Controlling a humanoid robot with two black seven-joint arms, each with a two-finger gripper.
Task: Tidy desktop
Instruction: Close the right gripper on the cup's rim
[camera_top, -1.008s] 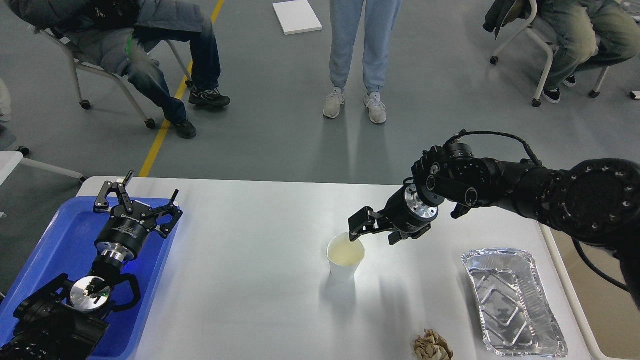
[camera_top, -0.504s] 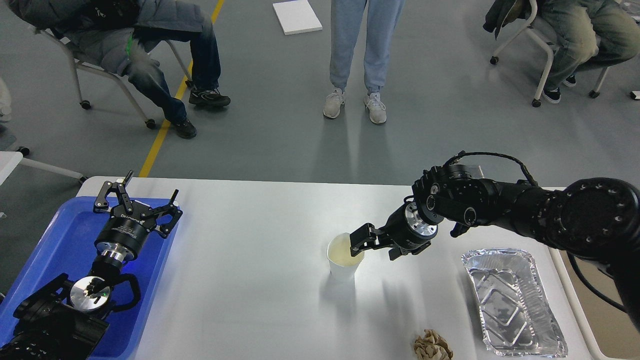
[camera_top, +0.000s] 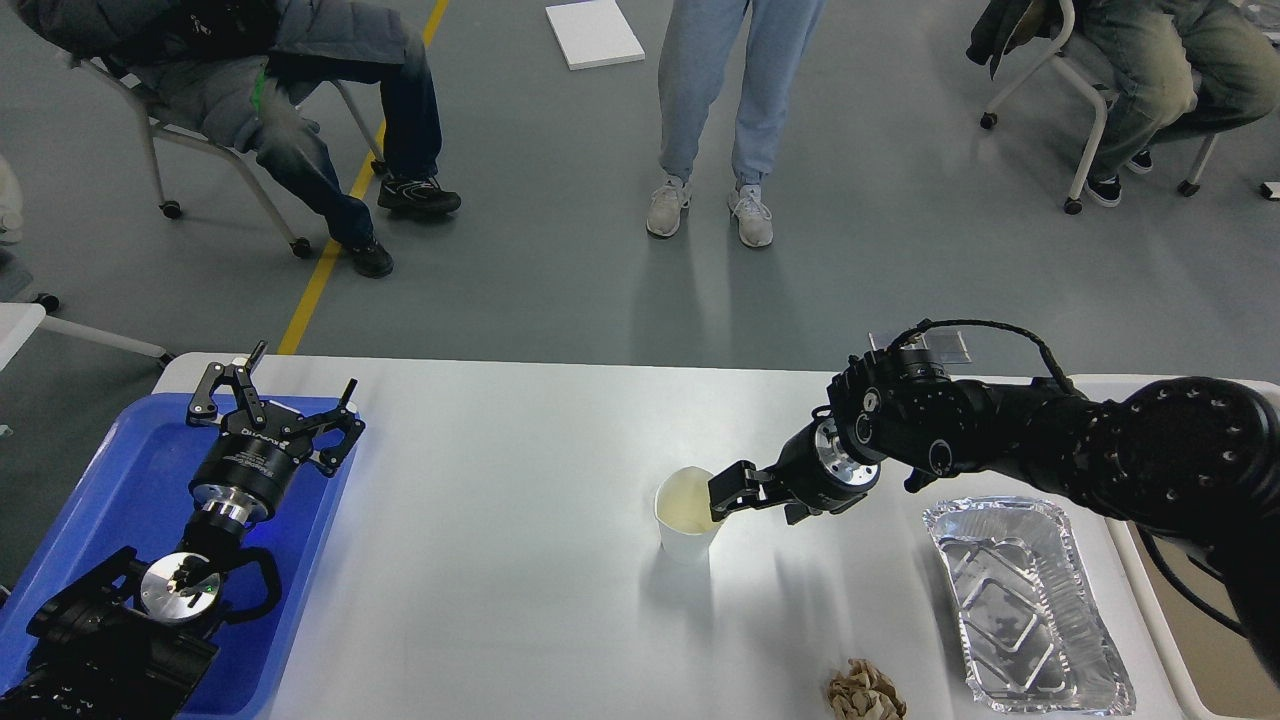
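White desktop (camera_top: 480, 560) fills the lower half of the head view, glossy, rounded corners. Paper cup (camera_top: 688, 512) stands upright near its middle, pale inside. Right gripper (camera_top: 728, 488) reaches in from the right, fingertips at the cup's right rim; looks like the rim sits between the fingers, but whether they are clamped on it I cannot tell. Foil tray (camera_top: 1025, 600) lies on the desktop at the right, well apart from the cup. Crumpled brown paper ball (camera_top: 866, 692) sits at the near edge, between cup and foil tray, touching neither. Blue tray (camera_top: 110, 490) sits at the desktop's left end. Left gripper (camera_top: 275, 395) hangs over the blue tray's far part, fingers spread wide, holding nothing. People's legs and chairs on the grey floor beyond.
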